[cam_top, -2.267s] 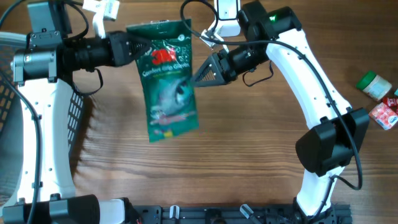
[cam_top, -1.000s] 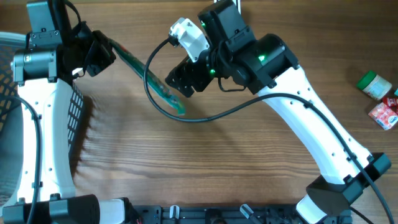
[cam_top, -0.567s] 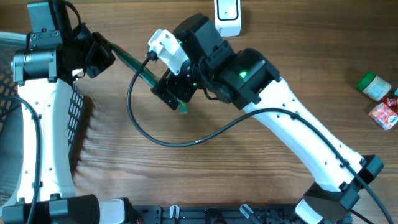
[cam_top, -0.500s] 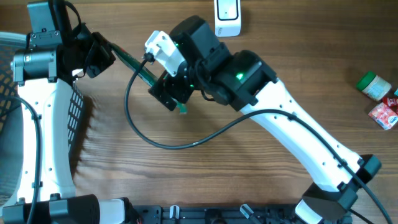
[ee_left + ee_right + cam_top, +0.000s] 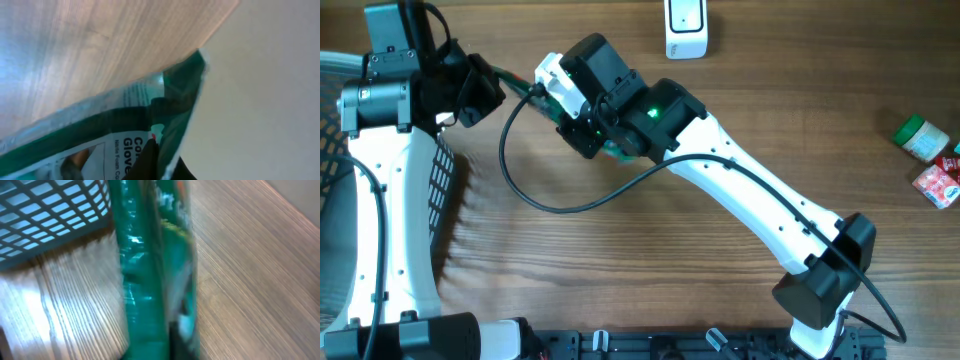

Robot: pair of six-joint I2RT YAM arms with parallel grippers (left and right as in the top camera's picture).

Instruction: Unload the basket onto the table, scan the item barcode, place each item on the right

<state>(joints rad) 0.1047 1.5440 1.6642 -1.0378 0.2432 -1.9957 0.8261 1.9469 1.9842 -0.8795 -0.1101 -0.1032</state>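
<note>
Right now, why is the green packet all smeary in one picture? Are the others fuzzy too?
Right wrist view: the green packet is streaked with motion blur, print unreadable; the basket behind is soft too. Left wrist view: packet very close and slightly soft, some letters readable, pale glare on the table. Overhead view: sharp, evenly lit, but the right arm hides most of the packet.

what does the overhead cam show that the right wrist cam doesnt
Only overhead: the left arm and right arm whole, the white scanner at the top of the frame, and a green-capped bottle and red packet out on the right-arm side. Only right wrist: the green pouch close up, edge-on and blurred, its print unreadable. Both: that pouch, the mesh basket and the wooden table, though overhead sees just a sliver of pouch between the arms.
</note>
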